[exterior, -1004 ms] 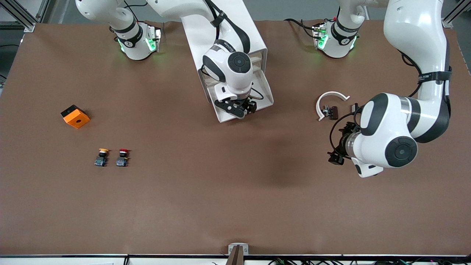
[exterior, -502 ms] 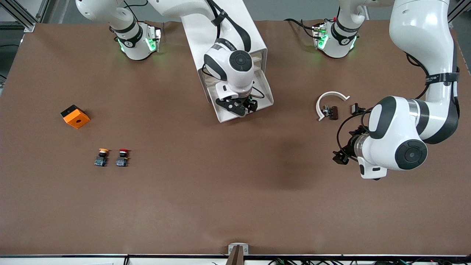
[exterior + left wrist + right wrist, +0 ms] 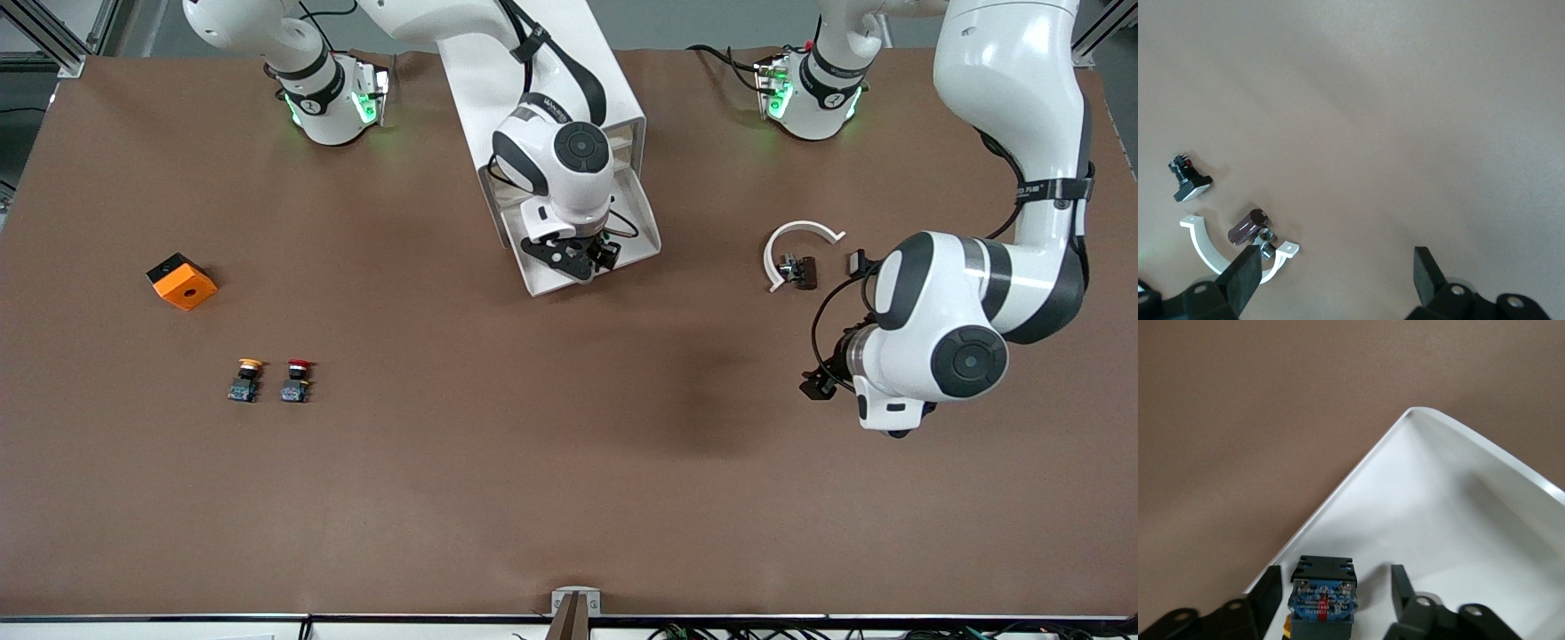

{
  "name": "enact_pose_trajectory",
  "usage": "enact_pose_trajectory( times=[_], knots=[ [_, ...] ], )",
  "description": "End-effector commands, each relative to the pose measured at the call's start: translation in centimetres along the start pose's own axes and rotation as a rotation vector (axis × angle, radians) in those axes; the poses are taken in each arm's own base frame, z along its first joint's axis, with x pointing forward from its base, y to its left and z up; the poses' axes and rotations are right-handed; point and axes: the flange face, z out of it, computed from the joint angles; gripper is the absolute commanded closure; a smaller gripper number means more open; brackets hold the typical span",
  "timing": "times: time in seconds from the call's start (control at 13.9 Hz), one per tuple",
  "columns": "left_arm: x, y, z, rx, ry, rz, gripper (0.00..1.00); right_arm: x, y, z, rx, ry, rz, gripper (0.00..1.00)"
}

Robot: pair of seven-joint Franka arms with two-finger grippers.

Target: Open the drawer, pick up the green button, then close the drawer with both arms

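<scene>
Blue-based button (image 3: 1323,590) is sitting in the open drawer (image 3: 1458,513), squarely between the right gripper's (image 3: 573,258) spread jaws, base toward the wrist. Left gripper (image 3: 1338,277) is waiting, jaws spread, over bare tabletop (image 3: 569,462).

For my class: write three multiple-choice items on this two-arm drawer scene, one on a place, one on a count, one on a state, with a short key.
1. The right gripper is over:
A. the open drawer
B. the orange block
C. the white curved piece

2. How many capped buttons lie out on the table near the orange block?
A. one
B. two
C. four

3. The left gripper is:
A. shut on a button
B. open, holding nothing
C. inside the drawer

Key: 1 A, the right wrist view shows the white tray below it; 2 B, one yellow-capped, one red-capped; 3 B, its fingers stand apart over bare table.
</scene>
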Motion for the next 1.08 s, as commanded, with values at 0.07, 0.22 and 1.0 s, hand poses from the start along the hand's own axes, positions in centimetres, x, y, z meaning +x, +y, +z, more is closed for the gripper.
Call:
enact_pose_trajectory(
  times=[0.07, 0.22, 1.0],
  knots=[
    [-1.6, -2.2, 0.6, -0.019, 0.043, 0.113, 0.0, -0.4, 0.3, -0.2, -0.002, 0.016, 0.01, 0.66],
    [-2.9, -2.8, 1.7, -0.04, 0.063, 0.161, 0.0, -0.4, 0.3, -0.3, -0.004, 0.015, 0.012, 1.0],
    [-11.8, 0.3, 7.6, -0.109, 0.084, 0.347, 0.0, 9.8, 2.0, -13.8, -0.001, -0.081, -0.015, 1.0]
  ],
)
